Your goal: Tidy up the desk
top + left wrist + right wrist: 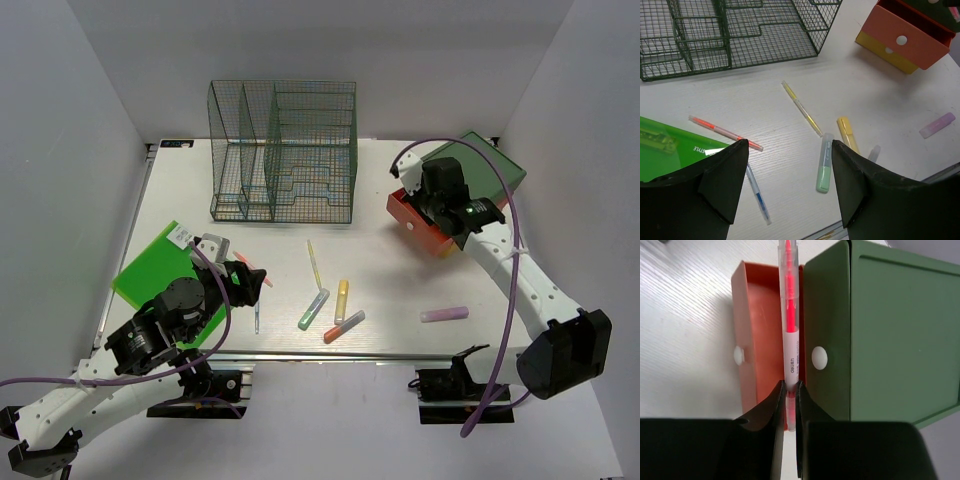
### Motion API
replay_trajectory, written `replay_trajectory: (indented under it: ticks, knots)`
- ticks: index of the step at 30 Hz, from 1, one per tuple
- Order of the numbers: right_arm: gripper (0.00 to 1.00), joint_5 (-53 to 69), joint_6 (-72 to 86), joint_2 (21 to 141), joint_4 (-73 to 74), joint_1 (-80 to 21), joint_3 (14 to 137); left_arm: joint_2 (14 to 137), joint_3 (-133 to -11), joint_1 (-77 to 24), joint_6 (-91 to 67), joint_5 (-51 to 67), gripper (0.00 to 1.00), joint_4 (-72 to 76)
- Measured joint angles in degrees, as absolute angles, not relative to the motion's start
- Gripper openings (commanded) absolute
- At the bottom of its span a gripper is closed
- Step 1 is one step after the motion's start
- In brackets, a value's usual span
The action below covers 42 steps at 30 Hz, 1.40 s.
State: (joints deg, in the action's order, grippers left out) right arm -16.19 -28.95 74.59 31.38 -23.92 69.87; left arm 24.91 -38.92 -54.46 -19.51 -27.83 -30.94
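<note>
On the white desk (pixel 400 270), my right gripper (pixel 790 385) is shut on a red pen (pixel 789 315). The pen points out over the open orange drawer (pixel 752 340) of the green-topped box (pixel 890 330) at the back right. My left gripper (pixel 789 145) hovers open and empty above the front left of the desk. Loose on the desk lie a green highlighter (pixel 824 167), a yellow highlighter (pixel 847 132), a thin yellow pen (pixel 802 108), an orange pen (pixel 722 132), a blue pen (pixel 757 192) and a purple highlighter (pixel 937 125).
A green wire-mesh rack (pixel 285 150) stands at the back centre. A green folder (pixel 160 270) lies at the front left, partly under my left arm. An orange-and-clear highlighter (pixel 343 326) rests near the front rail (pixel 330 355).
</note>
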Motion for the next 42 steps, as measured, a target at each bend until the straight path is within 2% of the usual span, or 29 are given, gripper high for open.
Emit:
replay_trajectory:
  ticks: [25,26,27,30,37,38,40,41,42]
  knots:
    - [0.0,-13.8,-32.16,76.44,30.0,-21.39,67.81,25.89,-38.83,-54.46,-19.0,-26.11,0.77,-30.89]
    - [0.01,-13.76,-32.16,76.86,30.04,-21.39,67.51,25.89,-38.83,-54.46,-18.98,-26.11,0.77,-30.89]
    - [0.12,-13.76,-32.14,77.28,30.09,-21.39,67.29,25.89,-38.83,-54.46,-18.96,-26.09,0.77,-30.87]
    - [0.31,-13.78,-31.9,78.41,30.3,-21.37,66.83,25.89,-38.83,-54.46,-18.9,-26.02,0.77,-30.87]
    - [0.42,-13.76,-31.14,79.24,31.0,-21.32,67.0,25.93,-38.83,-54.46,-18.9,-25.78,0.77,-30.87]
    - [0.41,-13.76,-30.94,79.24,31.42,-21.32,67.2,26.0,-38.83,-54.46,-18.87,-25.71,0.77,-30.85]
    - [0.33,-13.69,-30.59,79.24,32.36,-21.32,67.9,26.22,-38.83,-54.46,-18.87,-25.65,0.77,-30.85]
    - [0.17,-13.41,-30.3,79.2,32.97,-21.32,68.51,26.35,-38.83,-54.46,-18.87,-25.63,0.77,-30.85]
    - [0.05,-13.06,-30.17,79.07,33.3,-21.32,69.01,26.48,-38.83,-54.46,-18.87,-25.58,0.76,-30.85]
